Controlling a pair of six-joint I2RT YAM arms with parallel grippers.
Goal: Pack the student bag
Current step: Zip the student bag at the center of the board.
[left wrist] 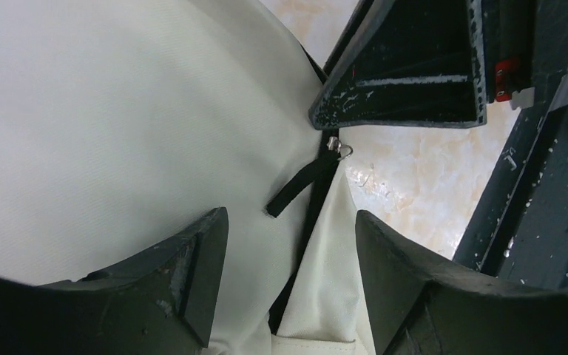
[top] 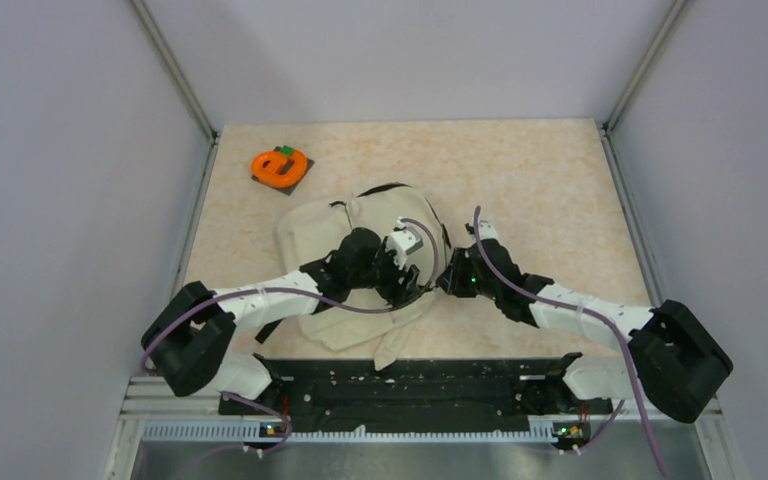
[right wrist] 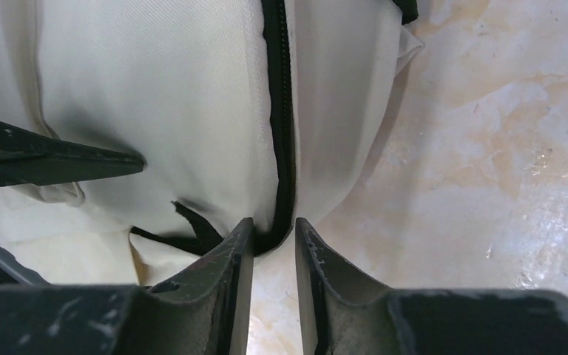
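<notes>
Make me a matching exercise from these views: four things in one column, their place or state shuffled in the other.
Things:
1. student bag
2. orange item
3. left claw
4. right claw

Place or state:
A. fingers close together at the black zipper
B. far left corner of the table
C. cream, in the middle of the table
D. fingers wide apart over cream fabric

Pairs: 1-C, 2-B, 3-D, 4-A.
</notes>
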